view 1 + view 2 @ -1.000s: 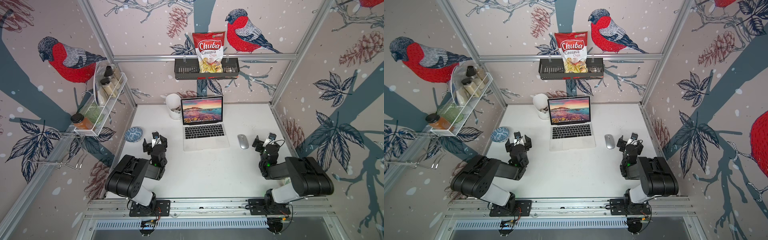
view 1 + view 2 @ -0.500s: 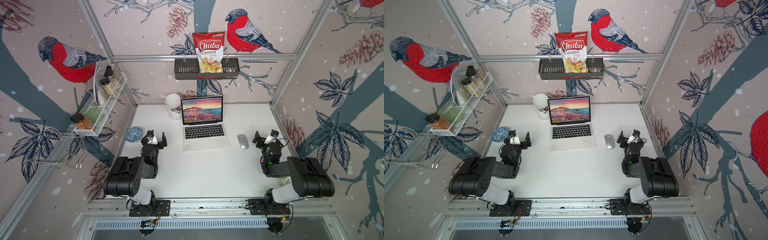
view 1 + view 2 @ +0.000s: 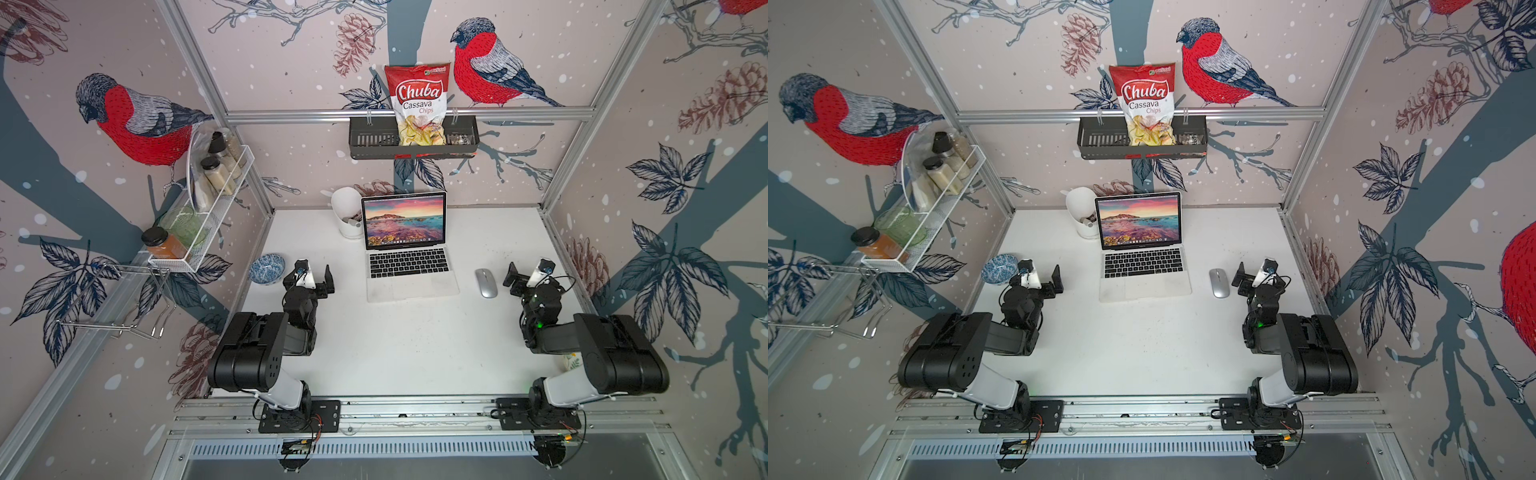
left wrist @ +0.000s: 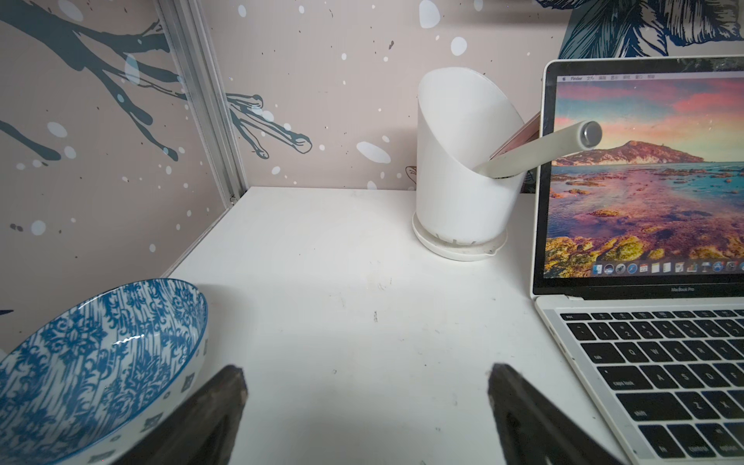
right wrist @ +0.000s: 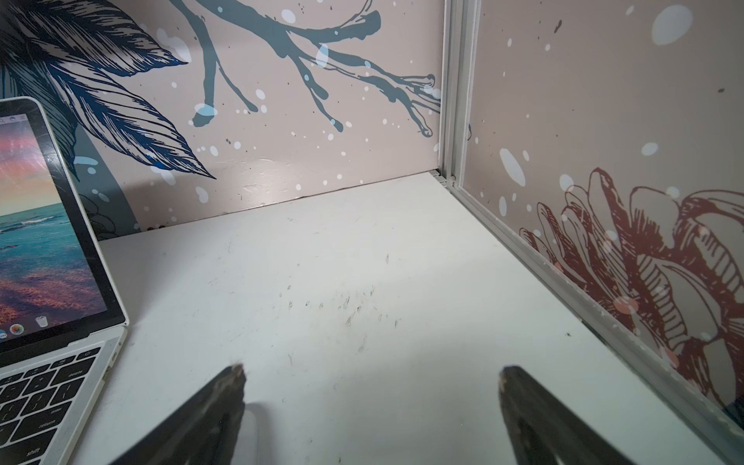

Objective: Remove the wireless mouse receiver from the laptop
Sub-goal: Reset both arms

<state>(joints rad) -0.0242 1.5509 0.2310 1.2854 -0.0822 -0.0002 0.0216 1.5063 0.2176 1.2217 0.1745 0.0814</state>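
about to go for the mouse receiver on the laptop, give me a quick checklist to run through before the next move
1. Left pincer open and empty: ok.
2. Right pincer open and empty: ok.
3. Receiver located on the laptop: cannot tell; neither wrist view shows one sticking out of its side edges.
4. Laptop open and flat on the table: ok.
5. Right pincer's way to the laptop free: not ok; the wireless mouse lies between them.
6. Room around the left pincer: cannot tell; the blue bowl sits close beside it.
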